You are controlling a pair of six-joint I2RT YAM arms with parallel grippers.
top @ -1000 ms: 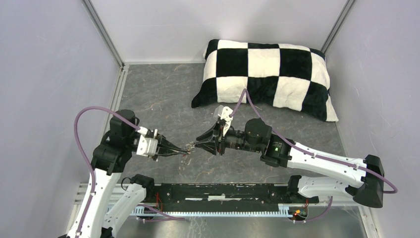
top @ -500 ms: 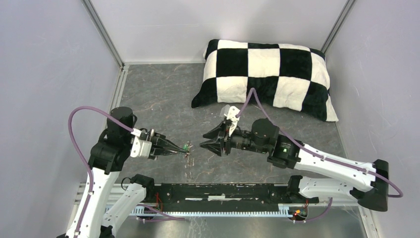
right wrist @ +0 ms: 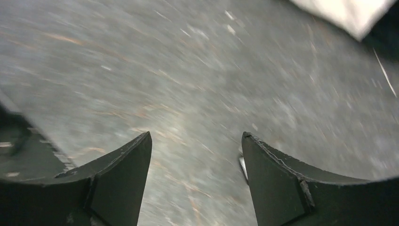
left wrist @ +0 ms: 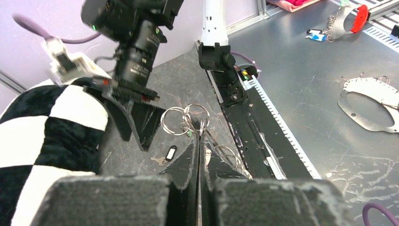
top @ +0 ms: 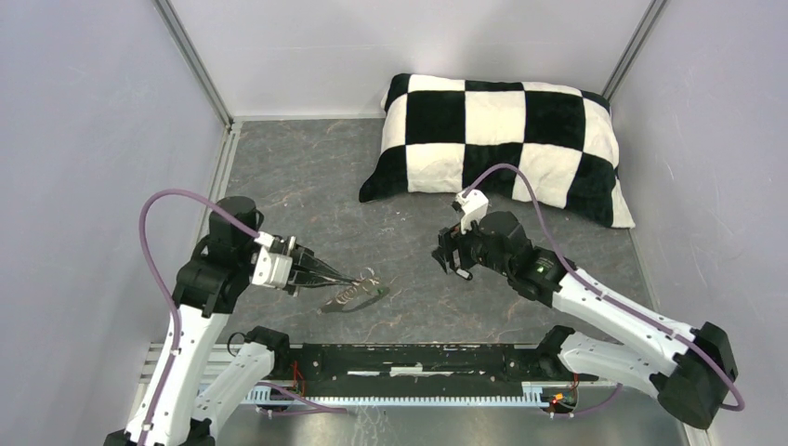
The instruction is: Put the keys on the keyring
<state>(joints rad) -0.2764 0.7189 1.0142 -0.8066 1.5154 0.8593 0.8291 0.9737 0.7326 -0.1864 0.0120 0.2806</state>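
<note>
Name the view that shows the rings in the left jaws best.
Left wrist: the rings are mid-frame and sharp, each loop distinct, pinched in the shut left jaws. The top view shows them as a small tangle at those jaws' tip. The right wrist shows none.

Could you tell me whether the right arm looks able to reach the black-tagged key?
Probably yes: the open right gripper hangs close beside the key, which lies uncovered on the table, clear of the rings.

Soft, even overhead light; the top view is sharp, with faint shadows on the worktop (top: 307,177). The right wrist view is heavily smeared by motion blur. The left wrist view is clear farther off, but the left end effector's (left wrist: 198,139) near pads (left wrist: 113,197) are out of focus.
</note>
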